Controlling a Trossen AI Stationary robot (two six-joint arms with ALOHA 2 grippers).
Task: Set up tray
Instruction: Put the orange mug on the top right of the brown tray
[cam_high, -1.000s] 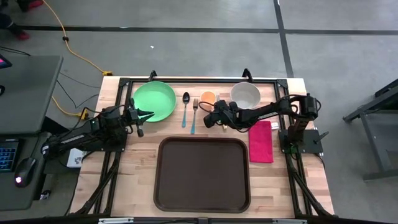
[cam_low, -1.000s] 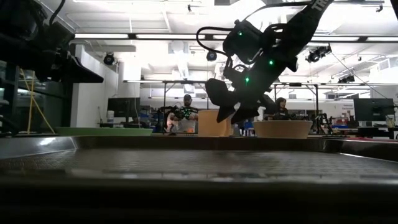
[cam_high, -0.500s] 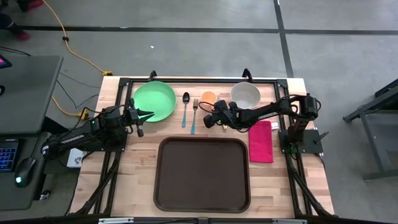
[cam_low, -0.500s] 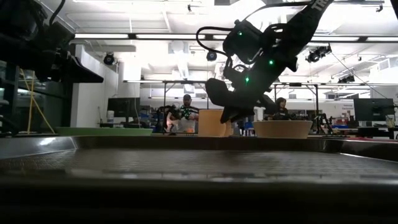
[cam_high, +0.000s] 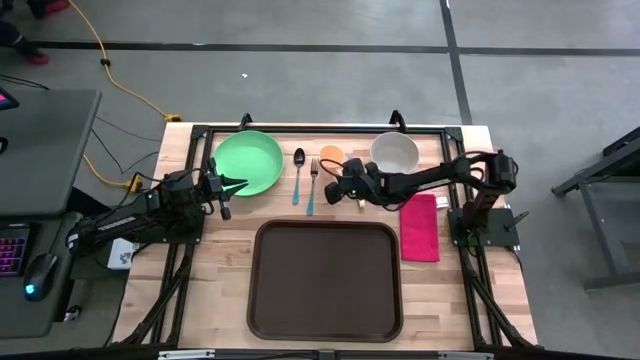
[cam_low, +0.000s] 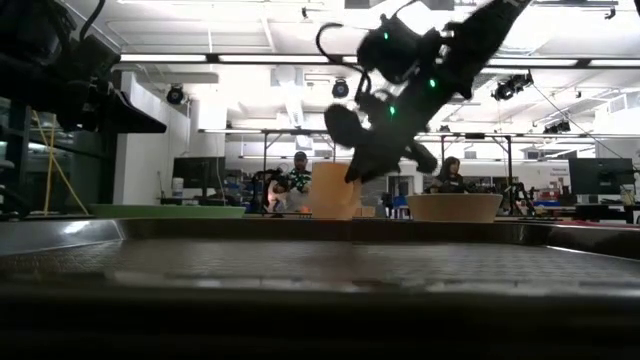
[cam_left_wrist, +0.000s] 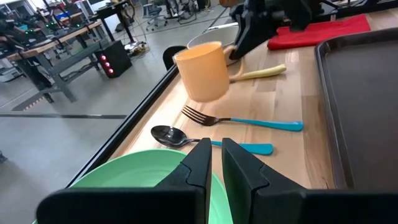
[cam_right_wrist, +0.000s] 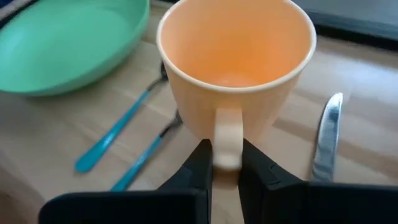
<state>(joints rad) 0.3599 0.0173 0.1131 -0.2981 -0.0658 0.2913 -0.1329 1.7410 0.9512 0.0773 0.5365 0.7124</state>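
Observation:
The dark brown tray (cam_high: 325, 280) lies bare at the table's near middle. Behind it, my right gripper (cam_high: 343, 173) is shut on the orange cup (cam_high: 333, 156), which hangs a little above the wood in the left wrist view (cam_left_wrist: 201, 71) and the low view (cam_low: 333, 190). A green plate (cam_high: 248, 163) rests at the far left. My left gripper (cam_high: 232, 185) waits at the plate's near-left rim, its fingers (cam_left_wrist: 200, 163) a narrow slit apart with nothing between them. My right gripper (cam_right_wrist: 225, 155) pinches the cup's handle (cam_right_wrist: 227, 134) between its two fingers, one on each flat side. The fingers slant down from the table's right. The cup is lifted just clear of the table, mouth up and slightly tilted.
A spoon (cam_high: 298, 175) and a fork (cam_high: 312, 185) with blue handles lie between the plate and the cup. A knife (cam_right_wrist: 326, 137) lies right of the cup. A white bowl (cam_high: 394, 152) stands at the far right, a red napkin (cam_high: 420, 227) right of the tray.
My right gripper has shut on the cup's handle and then gone up a little. The cup has come off the table with it and tipped slightly.

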